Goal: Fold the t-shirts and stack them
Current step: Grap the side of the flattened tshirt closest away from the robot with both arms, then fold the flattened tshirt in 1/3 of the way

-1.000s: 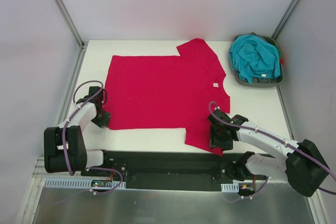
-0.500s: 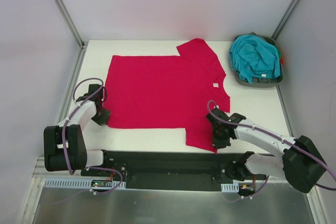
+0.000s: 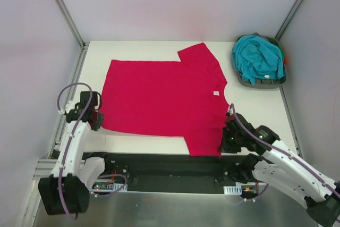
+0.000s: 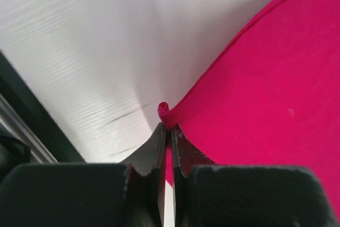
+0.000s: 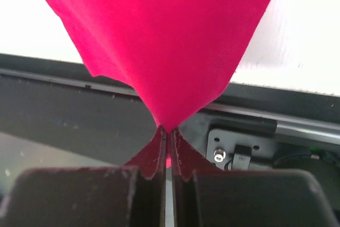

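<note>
Top external: red t-shirt (image 3: 159, 97), white tag (image 3: 216, 93) unreadable.

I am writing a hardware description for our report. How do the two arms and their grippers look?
The left arm and right arm have white tubular links with black joint housings. A thin lilac cable loops along each. The left gripper and right gripper are black, each with two flat dark fingers tapering to narrow tips. No markings are readable.
</note>
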Controlling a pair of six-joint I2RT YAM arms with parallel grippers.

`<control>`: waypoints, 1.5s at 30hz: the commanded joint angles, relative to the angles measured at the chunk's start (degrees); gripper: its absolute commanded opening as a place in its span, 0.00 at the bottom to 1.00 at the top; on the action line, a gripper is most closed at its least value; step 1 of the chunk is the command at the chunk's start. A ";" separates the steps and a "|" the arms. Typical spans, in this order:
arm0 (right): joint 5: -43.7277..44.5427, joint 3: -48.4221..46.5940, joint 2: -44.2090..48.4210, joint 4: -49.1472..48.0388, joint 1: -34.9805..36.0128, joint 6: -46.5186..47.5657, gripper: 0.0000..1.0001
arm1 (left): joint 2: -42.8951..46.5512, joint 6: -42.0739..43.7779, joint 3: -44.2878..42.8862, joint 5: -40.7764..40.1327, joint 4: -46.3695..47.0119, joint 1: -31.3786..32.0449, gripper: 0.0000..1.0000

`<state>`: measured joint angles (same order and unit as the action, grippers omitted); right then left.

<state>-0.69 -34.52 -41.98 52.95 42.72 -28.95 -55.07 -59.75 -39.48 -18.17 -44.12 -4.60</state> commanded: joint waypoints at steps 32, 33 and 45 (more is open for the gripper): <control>3.51 -24.36 -18.13 -3.29 -14.41 15.14 0.01 | -14.88 -5.82 -13.42 -2.66 -4.22 -0.41 0.00; 2.98 -24.89 -19.10 -3.81 -15.46 15.67 0.01 | -16.20 -5.73 -14.56 -2.66 -3.96 -0.41 0.00; -4.84 -29.02 -30.17 -13.66 -22.68 19.98 0.01 | -28.77 -3.27 -23.18 -2.39 -1.85 -0.41 0.00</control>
<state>-1.89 -60.29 -69.52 43.57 21.39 -11.11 -81.17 -64.18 -59.09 -20.01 -46.28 -4.60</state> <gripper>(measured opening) 0.020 0.010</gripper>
